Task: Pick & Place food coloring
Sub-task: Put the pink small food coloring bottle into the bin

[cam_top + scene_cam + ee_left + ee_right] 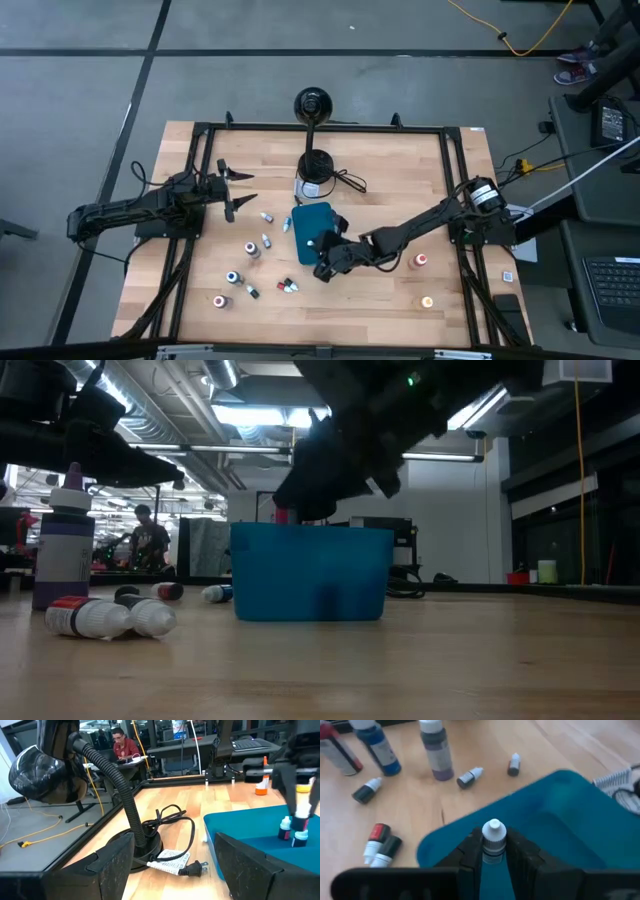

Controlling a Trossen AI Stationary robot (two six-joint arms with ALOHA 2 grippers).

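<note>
My right gripper (493, 851) is shut on a tiny food coloring bottle (493, 837) with a white cap. It hovers over the near end of the teal tray (308, 225), also seen from the table's level (310, 575). Two small bottles stand inside the tray. Several more bottles lie or stand on the wood left of the tray (252, 248), among them a white-capped pair (105, 617). My left gripper (238, 190) waits open at the table's left, pointing level, with nothing between its fingers. My right gripper pinches the bottle between its two fingers by the body just behind the cap (493, 860). The fingers lie along the bottle and slant down from the table's right. The white cap (493, 830) sticks out past the fingertips. The bottle is lifted clear over the tray.
A black gooseneck stand (315, 165) with its cord and plug (172, 860) sits behind the tray. Two orange-capped bottles (419, 261) stand on the right side. A taller purple bottle (62, 545) stands at the left. A black frame (320, 127) rims the table.
</note>
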